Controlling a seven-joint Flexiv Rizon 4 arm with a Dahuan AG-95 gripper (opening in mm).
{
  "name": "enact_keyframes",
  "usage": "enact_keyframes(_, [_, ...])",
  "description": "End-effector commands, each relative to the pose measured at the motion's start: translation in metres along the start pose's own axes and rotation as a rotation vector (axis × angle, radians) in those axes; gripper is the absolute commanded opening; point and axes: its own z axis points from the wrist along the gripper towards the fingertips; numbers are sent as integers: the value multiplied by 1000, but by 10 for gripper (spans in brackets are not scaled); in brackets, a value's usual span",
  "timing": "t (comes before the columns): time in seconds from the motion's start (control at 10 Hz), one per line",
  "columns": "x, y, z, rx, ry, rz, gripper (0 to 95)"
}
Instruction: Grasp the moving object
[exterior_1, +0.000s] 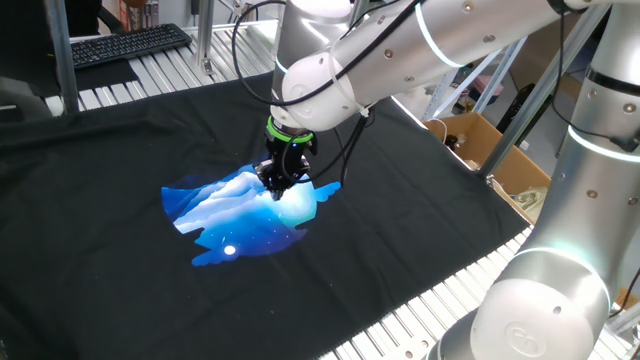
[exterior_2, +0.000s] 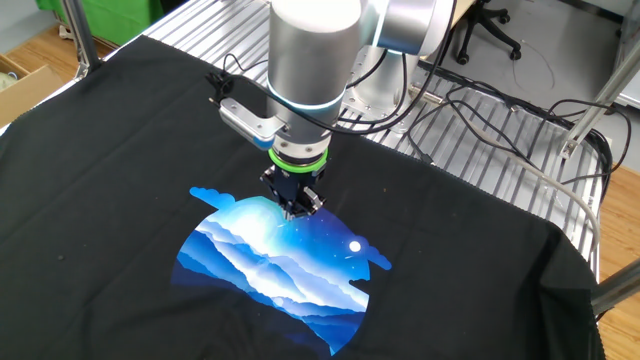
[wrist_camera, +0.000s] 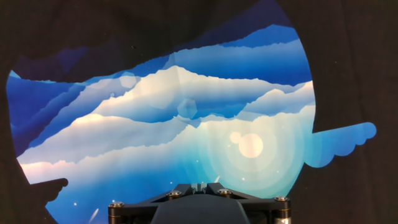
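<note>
A slatted metal table (exterior_2: 480, 170) carries a black cloth (exterior_2: 90, 170) spread over most of it. A blue-and-white printed patch (exterior_2: 270, 265) sits mid-cloth. At the table's 11 o'clock in one fixed view lies a keyboard (exterior_1: 125, 44).

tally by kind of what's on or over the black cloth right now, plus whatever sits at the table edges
Black cloth: 1
Blue-and-white printed patch: 1
Gripper, low over the patch: 1
Keyboard: 1
Cardboard box: 1
Yellow toy figure: 0, none visible in any view
Total: 5
</note>
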Motion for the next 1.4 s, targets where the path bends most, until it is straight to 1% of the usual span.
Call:
enact_keyframes(0.1, [0, -1, 0, 2, -8, -1, 0])
enact_keyframes(0.8, [0, -1, 0, 1, -6, -1, 0])
enact_keyframes(1.4, [0, 1, -1, 9, -7, -10, 0])
